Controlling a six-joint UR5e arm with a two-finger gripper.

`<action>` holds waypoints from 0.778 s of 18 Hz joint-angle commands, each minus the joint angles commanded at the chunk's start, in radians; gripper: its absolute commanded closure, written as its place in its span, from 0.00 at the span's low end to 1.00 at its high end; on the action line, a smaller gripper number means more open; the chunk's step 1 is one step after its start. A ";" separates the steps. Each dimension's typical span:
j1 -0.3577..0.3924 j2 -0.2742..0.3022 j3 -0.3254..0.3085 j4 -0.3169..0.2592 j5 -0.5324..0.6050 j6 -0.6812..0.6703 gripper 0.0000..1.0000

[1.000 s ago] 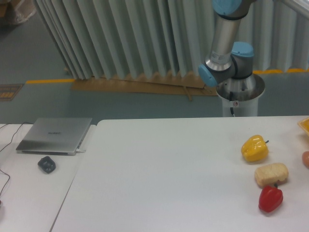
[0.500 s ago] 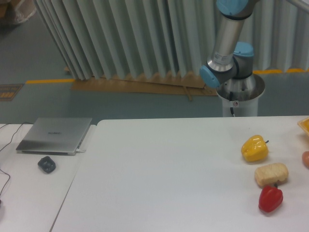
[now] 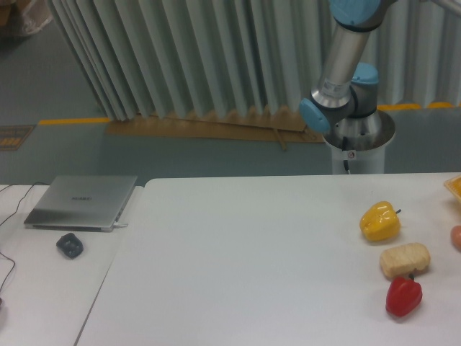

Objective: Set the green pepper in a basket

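Up at the back right, a robot arm (image 3: pixel 344 65) with a silver tube and blue joints, on a round grey base (image 3: pixel 358 138) behind the tabletop (image 3: pixel 252 259). Top of the arm cut off by the edge of the picture. Jaws out of the picture too, so no way to tell if wide, narrow or holding something.

No green pepper to be seen anywhere in this view, so no way to tell where.

On the right side of the white tabletop, three things in a loose line from back to front. First a yellow pepper (image 3: pixel 379 221). Then a pale brown lumpy thing (image 3: pixel 405 260), like a bread roll, just in front of the yellow pepper. Then a red pepper (image 3: pixel 403 296), just in front of the lumpy thing and maybe touching. All three well apart from the arm.

At the very right edge, a bit of something yellow-orange (image 3: pixel 454 185), mostly cut off, too little to name. Below that, a small slice of an orange thing (image 3: pixel 457 236), also cut off.

On the left, a second white tabletop (image 3: pixel 43 303) right beside the first. On top, a shut grey laptop (image 3: pixel 81 202), flat. Just in front, a small dark round thing (image 3: pixel 70 245), maybe a mouse. Thin dark wires (image 3: pixel 16 209) along the left edge.

Behind everything, a pale curtain (image 3: pixel 180 58) with many folds, a grey floor (image 3: pixel 144 155) with a yellow line (image 3: pixel 72 120), and a flat strip of brown cardboard (image 3: pixel 202 128) at the foot of the curtain.
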 joint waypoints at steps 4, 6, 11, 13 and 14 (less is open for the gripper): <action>-0.005 -0.006 -0.009 0.021 0.000 -0.067 0.09; -0.006 -0.006 -0.021 0.055 0.000 -0.087 0.00; -0.009 -0.015 -0.017 0.061 -0.005 -0.126 0.00; -0.014 -0.011 -0.014 0.061 -0.008 -0.134 0.00; -0.023 -0.008 -0.014 0.060 -0.006 -0.135 0.00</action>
